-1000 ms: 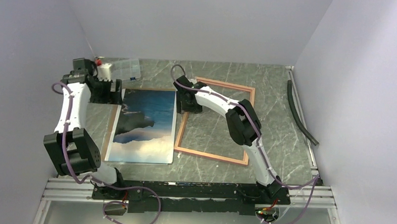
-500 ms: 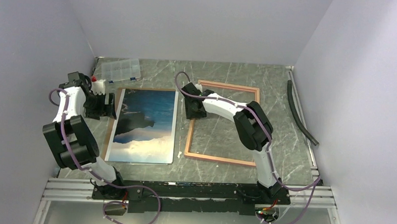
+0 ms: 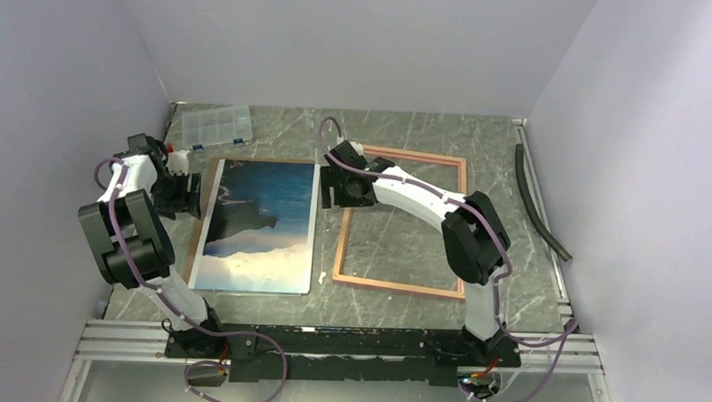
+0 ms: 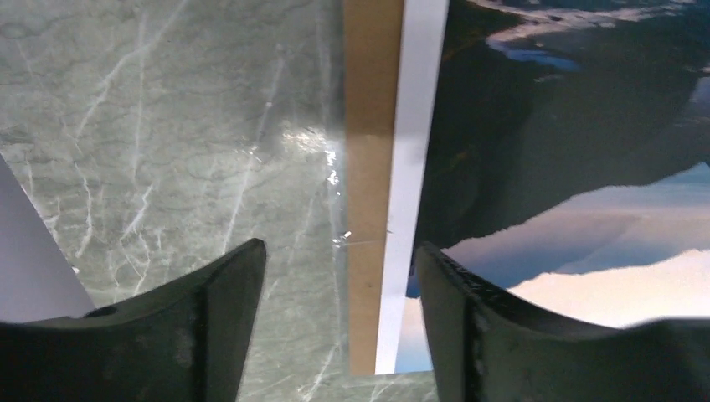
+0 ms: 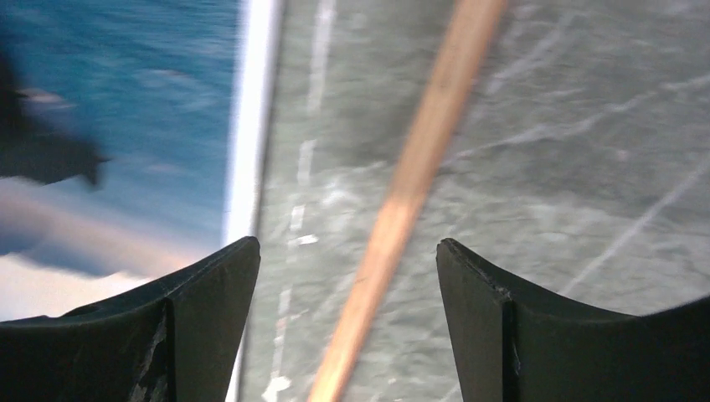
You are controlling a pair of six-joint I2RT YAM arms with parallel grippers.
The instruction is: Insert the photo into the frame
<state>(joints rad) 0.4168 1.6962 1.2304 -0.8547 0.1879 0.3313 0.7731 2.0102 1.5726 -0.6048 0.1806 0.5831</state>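
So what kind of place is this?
Likely a robot lab workcell: plain white walls box in a marbled tabletop, with the left arm and right arm bolted to a metal rail at its near edge.

Centre left: photo, flat atop backing board. Just right, apart from it: frame, flat on table. Upper left, behind photo: compartment box. Far right edge: hose.

The frame has slid right, away from the photo, and straightened.
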